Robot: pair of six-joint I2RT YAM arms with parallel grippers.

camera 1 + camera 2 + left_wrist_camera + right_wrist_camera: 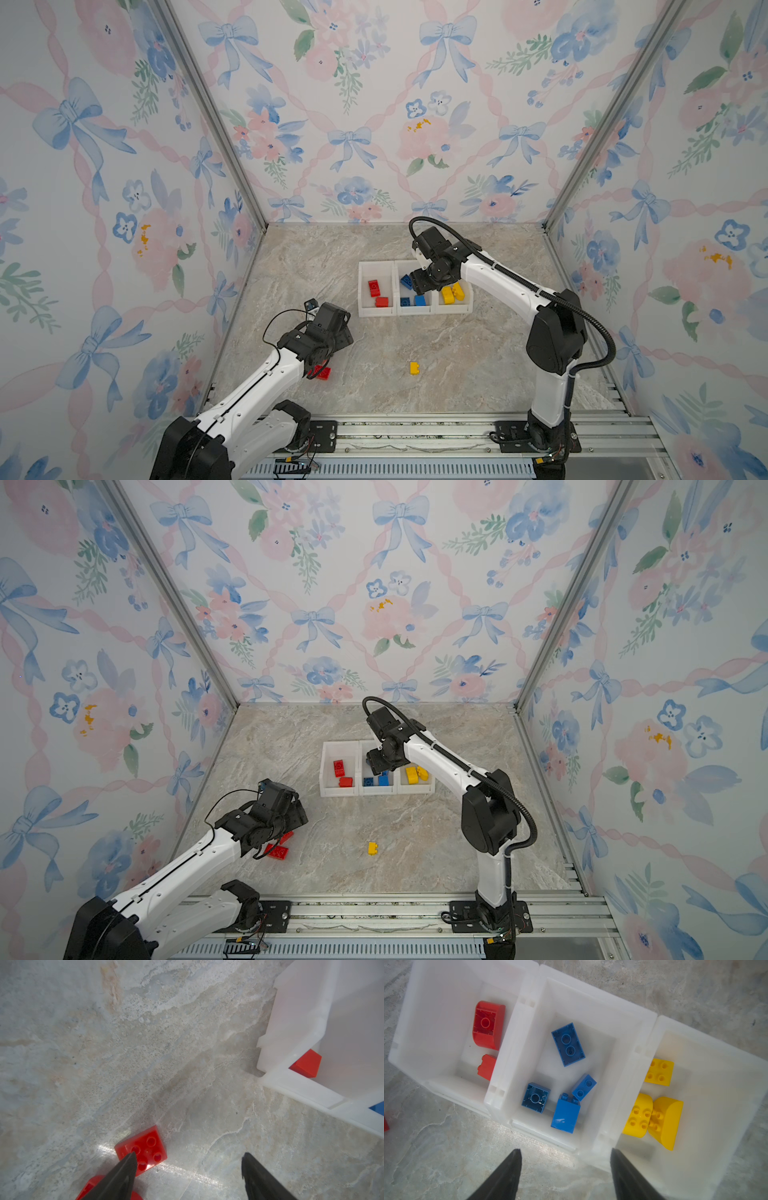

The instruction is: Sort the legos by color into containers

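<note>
Left gripper [189, 1154], wide and empty, hangs over a red brick [148, 1145], likely light, stiff, slick: pinch its flat sides.

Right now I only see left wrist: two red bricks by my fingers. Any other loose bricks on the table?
Observer: One yellow brick, alone on the table between the two arms in both top views.
Operator: Right gripper?
Observer: The right gripper hangs over the containers, jaws open, empty.
Operator: Bins sorted?
Observer: Yes: red bricks in one end bin, blue bricks in the middle, yellow bricks in the other end.
</note>
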